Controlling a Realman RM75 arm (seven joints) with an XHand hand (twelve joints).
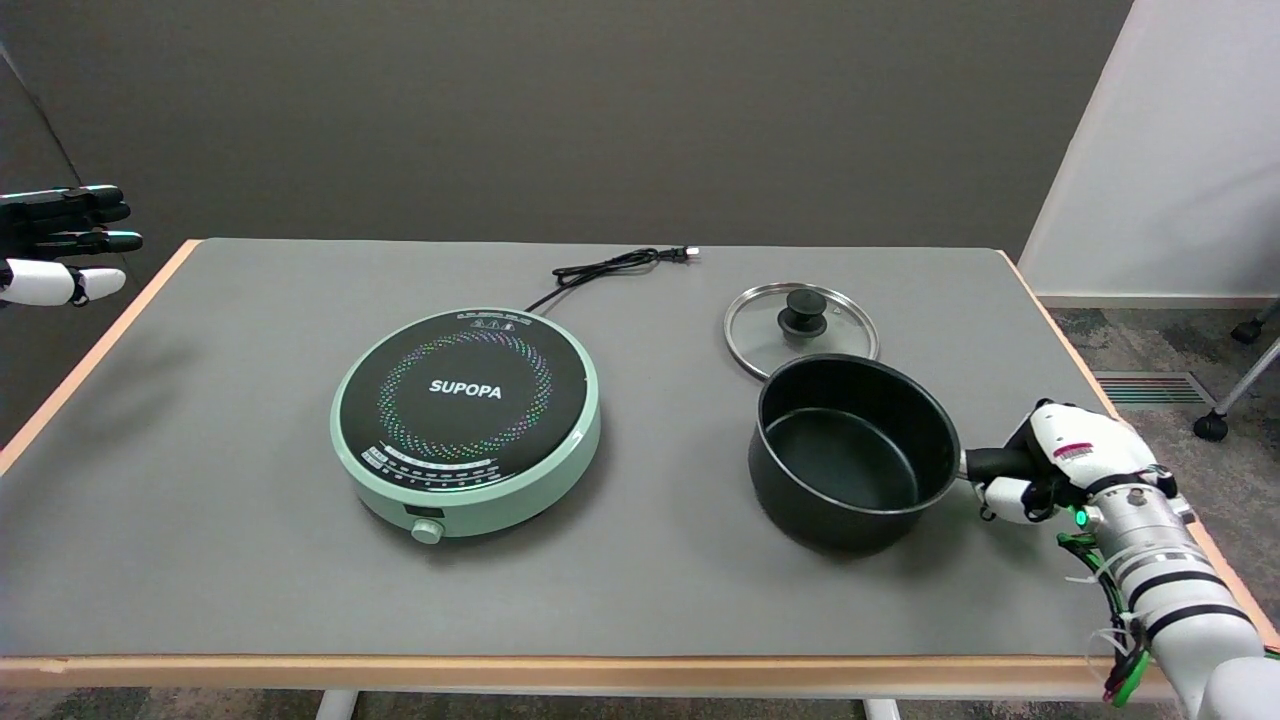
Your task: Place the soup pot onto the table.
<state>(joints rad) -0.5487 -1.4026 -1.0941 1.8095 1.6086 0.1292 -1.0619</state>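
Observation:
The black soup pot [850, 450] stands upright and empty on the grey table [230, 420], right of centre. Its black handle [995, 463] sticks out to the right. My right hand [1050, 465] is wrapped around that handle, fingers curled over it. The pot's base looks to be resting on the table top.
A round green SUPOPA induction cooker [468, 420] sits mid-table, its black cord [610, 268] trailing to the back. A glass lid [800, 330] with a black knob lies flat just behind the pot. The idle left hand [60, 245] hovers at the upper left. The table's right edge [1075, 350] runs near my hand.

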